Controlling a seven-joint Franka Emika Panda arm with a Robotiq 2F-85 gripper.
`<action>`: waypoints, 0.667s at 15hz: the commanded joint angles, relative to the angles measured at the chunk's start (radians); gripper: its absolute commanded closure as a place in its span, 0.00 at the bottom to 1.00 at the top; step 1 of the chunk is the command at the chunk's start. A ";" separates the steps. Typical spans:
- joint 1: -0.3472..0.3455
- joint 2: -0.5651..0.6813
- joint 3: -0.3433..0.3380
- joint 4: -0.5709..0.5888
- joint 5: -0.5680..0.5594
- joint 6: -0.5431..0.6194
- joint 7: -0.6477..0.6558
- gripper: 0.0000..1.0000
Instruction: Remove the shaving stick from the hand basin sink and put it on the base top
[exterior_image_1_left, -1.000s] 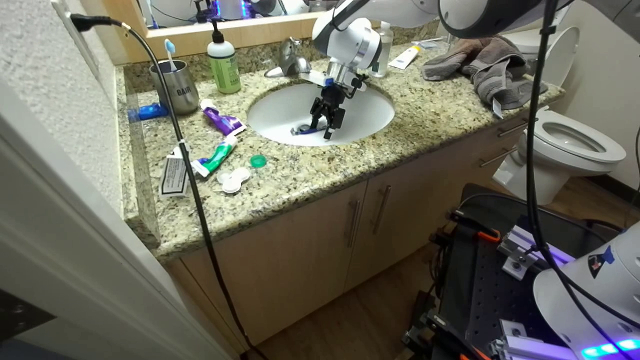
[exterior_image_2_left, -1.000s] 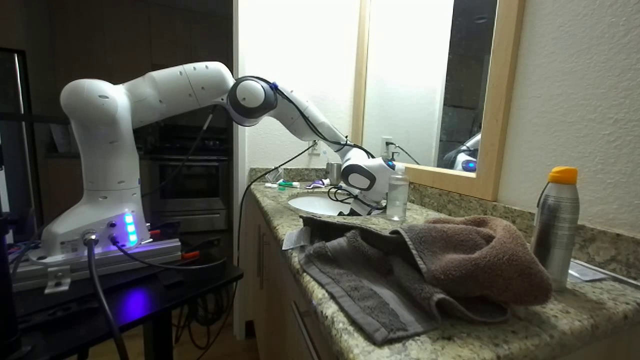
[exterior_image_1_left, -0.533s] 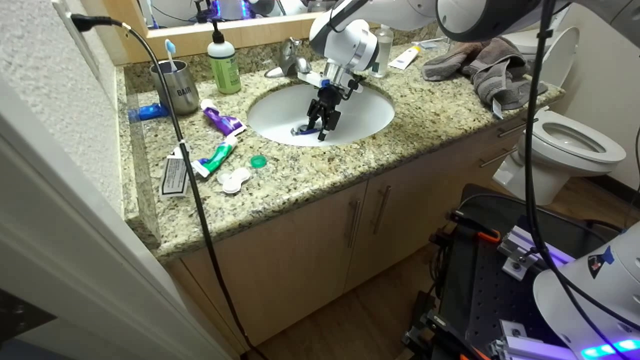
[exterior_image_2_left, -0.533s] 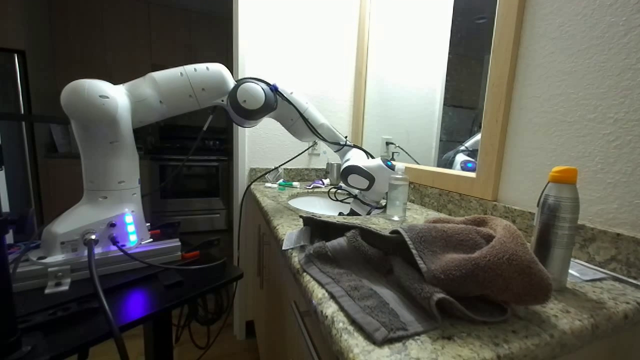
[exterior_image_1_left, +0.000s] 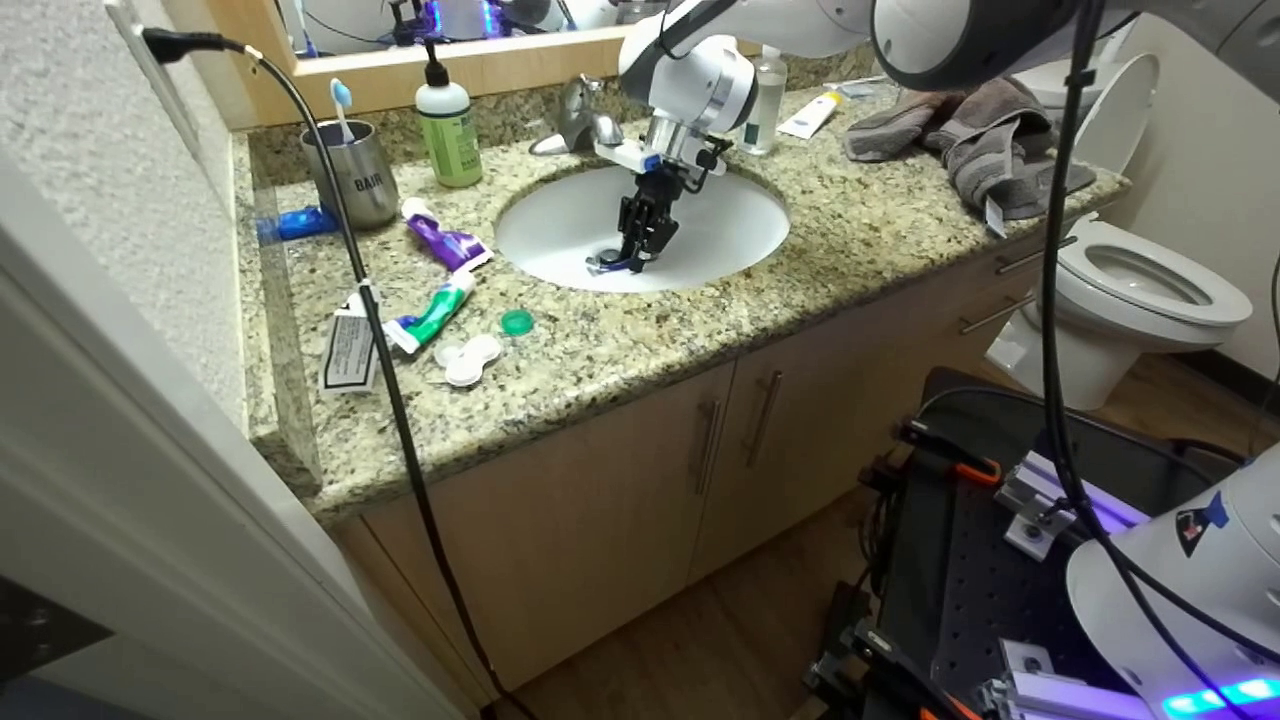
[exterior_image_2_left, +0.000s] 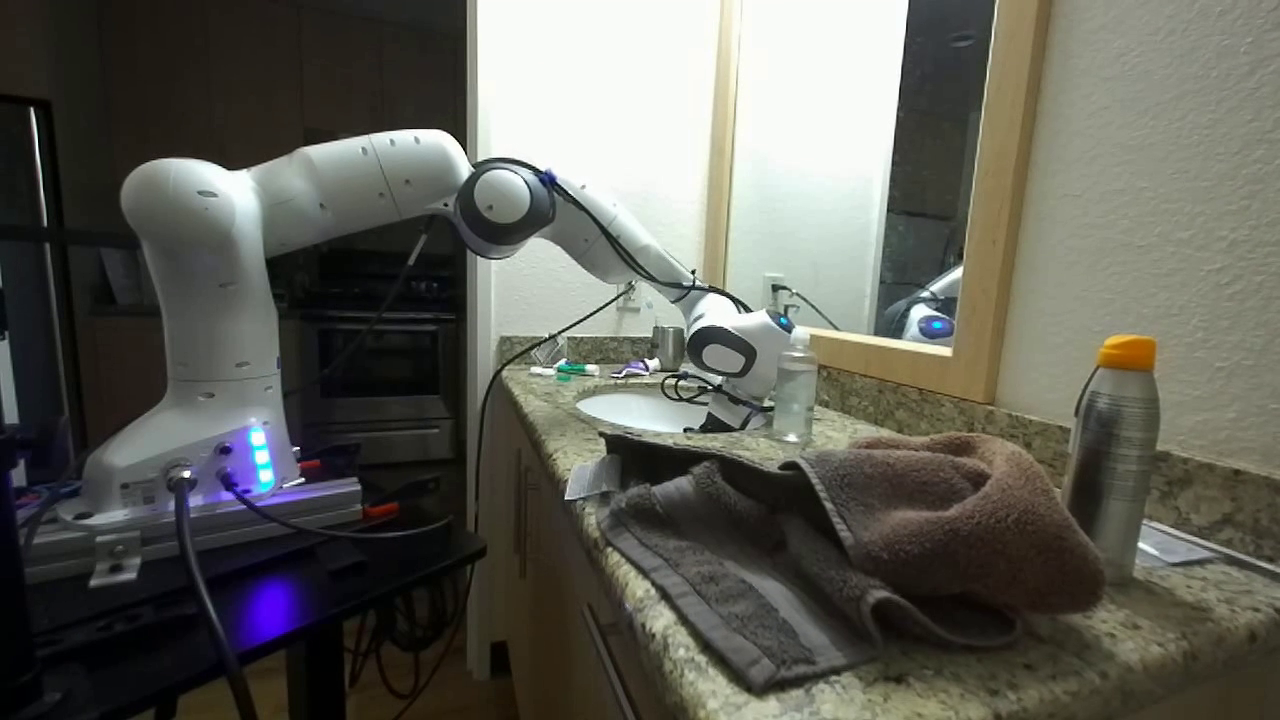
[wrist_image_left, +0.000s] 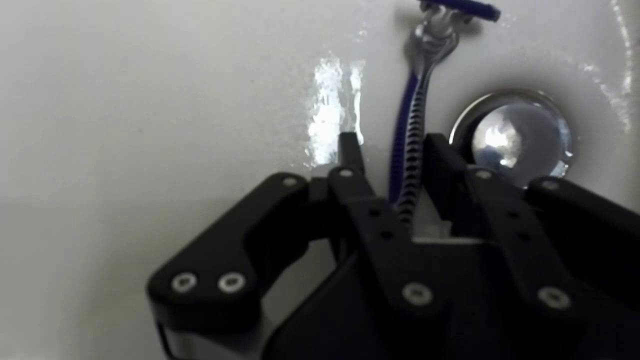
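Dark-blue shaving stick (wrist_image_left: 413, 117) lies on the bottom of the white sink (exterior_image_1_left: 735, 230): head at top of the wrist view, right of centre, handle running down toward the middle, drain (wrist_image_left: 520, 135) just beside it to the right. Hand (wrist_image_left: 393, 140) is low in the sink, fingers fairly narrow but apart, straddling the handle; a gap shows at the finger nearer the left of frame, so nothing clamped. Blurry up close, can't call contact on the other finger. Step in hand looks like the grasp. Next move calls for bringing the fingers together on the handle, then straight up over the rim before any sideways travel. Target should be the granite table (exterior_image_1_left: 640, 340), around frame centre in an exterior view.
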 joint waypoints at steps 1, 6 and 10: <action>-0.066 0.057 -0.021 0.148 -0.022 -0.082 0.006 0.95; -0.103 0.095 -0.025 0.252 -0.017 -0.162 0.014 0.96; -0.083 0.056 -0.029 0.194 -0.062 -0.123 -0.012 0.96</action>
